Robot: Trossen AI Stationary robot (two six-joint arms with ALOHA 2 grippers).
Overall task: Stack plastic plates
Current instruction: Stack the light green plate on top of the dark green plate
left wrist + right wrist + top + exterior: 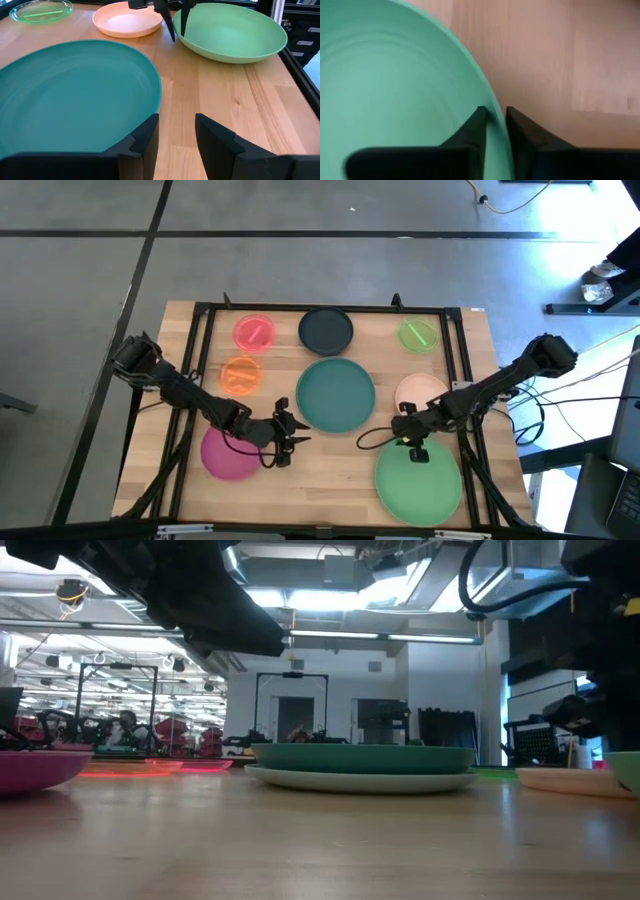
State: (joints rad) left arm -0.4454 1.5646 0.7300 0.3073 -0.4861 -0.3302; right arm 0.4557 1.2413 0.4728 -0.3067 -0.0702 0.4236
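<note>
The large green plate [418, 480] lies at the near right. My right gripper [413, 445] is shut on its far rim and also shows in the left wrist view [172, 22]. The teal plate [335, 395] sits in a pale grey plate [360, 779] at the table's middle. My left gripper [290, 432] is open and empty, just off the teal plate's near left rim [150, 95]. The peach plate [420, 392], black plate [325, 330], magenta plate [230, 452] and the small red plate [254, 332], orange plate [240, 375] and green plate [420, 335] lie flat on the table. My right gripper has the large green plate's rim [496, 120] between its two fingers, one finger inside the plate and one outside. The fingers [170, 25] come from above, pointing down, at the plate's far left edge. The plate's bottom [225, 59] looks to rest on the table.
A black frame [205, 340] runs round the table top. Bare wood [330, 480] lies between the magenta plate and the large green plate, near the front edge. The peach plate sits close beside my right gripper.
</note>
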